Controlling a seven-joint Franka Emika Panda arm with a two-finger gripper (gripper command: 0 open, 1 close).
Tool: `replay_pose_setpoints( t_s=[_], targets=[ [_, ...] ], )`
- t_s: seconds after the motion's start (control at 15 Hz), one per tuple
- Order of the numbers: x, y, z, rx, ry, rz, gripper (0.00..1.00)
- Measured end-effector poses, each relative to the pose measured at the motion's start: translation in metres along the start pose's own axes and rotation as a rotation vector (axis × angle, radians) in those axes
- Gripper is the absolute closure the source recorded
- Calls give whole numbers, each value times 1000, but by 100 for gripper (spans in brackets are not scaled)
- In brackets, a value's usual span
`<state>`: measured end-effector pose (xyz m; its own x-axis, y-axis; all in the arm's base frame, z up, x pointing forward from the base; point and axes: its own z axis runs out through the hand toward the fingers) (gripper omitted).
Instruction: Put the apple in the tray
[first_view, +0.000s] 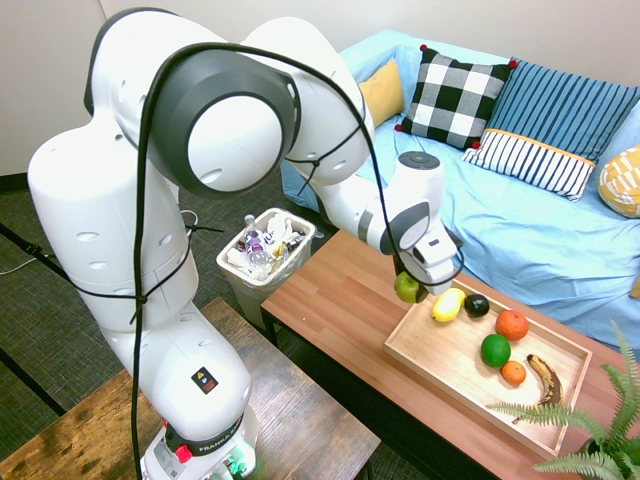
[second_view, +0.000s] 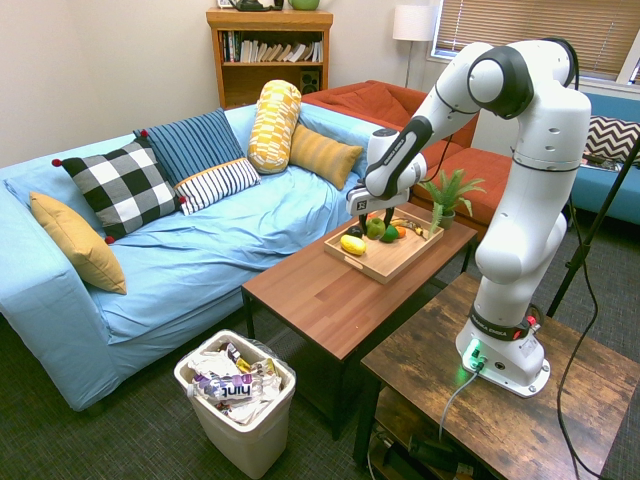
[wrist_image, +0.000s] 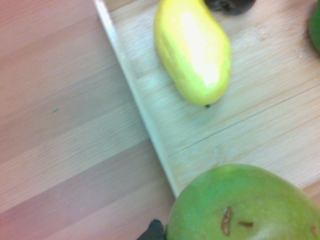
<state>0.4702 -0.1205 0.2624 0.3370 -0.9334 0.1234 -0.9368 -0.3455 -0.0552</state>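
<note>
Green and glossy, the apple (first_view: 406, 288) hangs pinched in the gripper (first_view: 412, 285) just over the tray (first_view: 430, 357)'s near edge (a yellow fruit (first_view: 448, 304) lies close inside), so it should carry inward to bare wood, lower, then let go gently.

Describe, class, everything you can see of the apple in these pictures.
The apple is small, round and glossy yellow-green, with a few small brown marks on its skin in the wrist view. It hangs in the air, clamped in the shut gripper, above the near corner of the light-wood tray. It touches neither the tray nor the elongated yellow fruit lying close beside it.
</note>
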Motion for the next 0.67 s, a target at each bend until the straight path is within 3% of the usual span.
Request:
replay_pose_setpoints(
  t_s=[0.33,0.67],
  targets=[
    [72,-12,29,2,-31,72,100],
    [107,-20,77,-56,-46,133,100]
  ],
)
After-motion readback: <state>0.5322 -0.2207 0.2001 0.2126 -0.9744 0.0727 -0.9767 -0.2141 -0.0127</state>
